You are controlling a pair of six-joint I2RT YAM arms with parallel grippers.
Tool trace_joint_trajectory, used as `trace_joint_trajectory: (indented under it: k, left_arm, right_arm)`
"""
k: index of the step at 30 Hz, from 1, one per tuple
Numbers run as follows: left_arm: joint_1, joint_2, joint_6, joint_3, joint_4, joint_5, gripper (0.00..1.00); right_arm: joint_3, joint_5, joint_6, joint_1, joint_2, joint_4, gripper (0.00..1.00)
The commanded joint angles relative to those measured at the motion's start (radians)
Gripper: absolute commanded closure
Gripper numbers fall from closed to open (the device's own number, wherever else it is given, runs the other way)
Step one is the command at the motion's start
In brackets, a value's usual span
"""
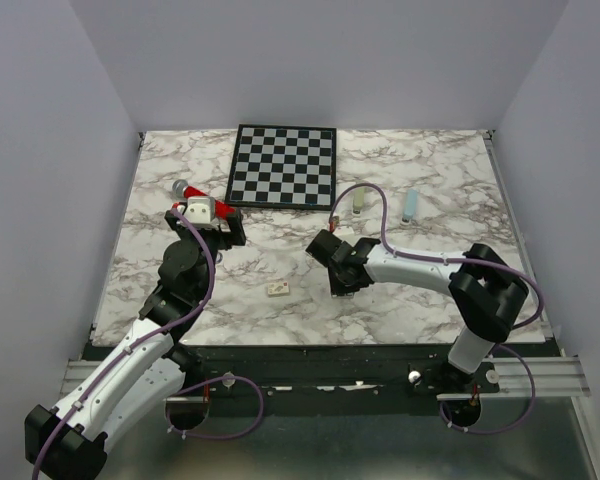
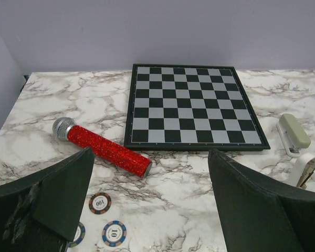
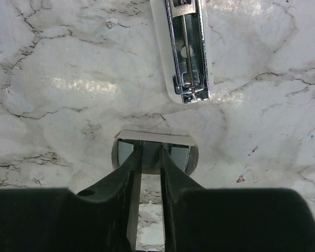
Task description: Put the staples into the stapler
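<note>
Staples sit at the tips of the right gripper. Its fingers are drawn close, with only a narrow slot between them, and they are poised at the middle of this small grey, pale-rimmed block. Just beyond the block lies the stapler, opened so its shiny metal channel faces up. Block and channel are near each other but not touching.

Judged from this, the loading is under way but not finished. The stapler is already open but the staples are not yet picked up. Seating them in the channel and closing the stapler are yet to be done.

The left gripper is spread wide with nothing between its fingers. It hovers over the left side, well apart from the stapler.

The counter is white with grey marble veining. Near its front edge, a small cream tile lies between the two arms. Farther back on the left are poker chips and a red glitter microphone with a silver head. Beyond them a black-and-grey chessboard lies flat near the far wall. To its right rest a pale green bar and a pale blue bar. Plain lilac walls close in the counter on three sides.
</note>
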Motion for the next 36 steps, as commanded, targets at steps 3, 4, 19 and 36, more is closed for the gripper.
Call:
trace_joint_trajectory:
  k: [3,4,19,36]
  left_arm:
    - [-0.006,-0.007,0.009,-0.012,0.012,-0.007,0.03]
    - [-0.005,-0.007,0.009,-0.012,0.010,-0.007,0.03]
    - [-0.005,-0.004,0.012,-0.011,0.010,-0.009,0.03]
    - [-0.005,-0.003,0.015,-0.012,0.010,-0.010,0.03]
  right_arm:
    - [0.022,0.013,0.025,-0.004,0.049,-0.013,0.73]
    - [0.022,0.016,0.028,-0.006,0.049,-0.013,0.73]
    - [0.022,0.030,-0.017,-0.006,-0.037,-0.027,0.89]
    - [0.039,0.010,0.026,-0.012,-0.063,-0.031,0.77]
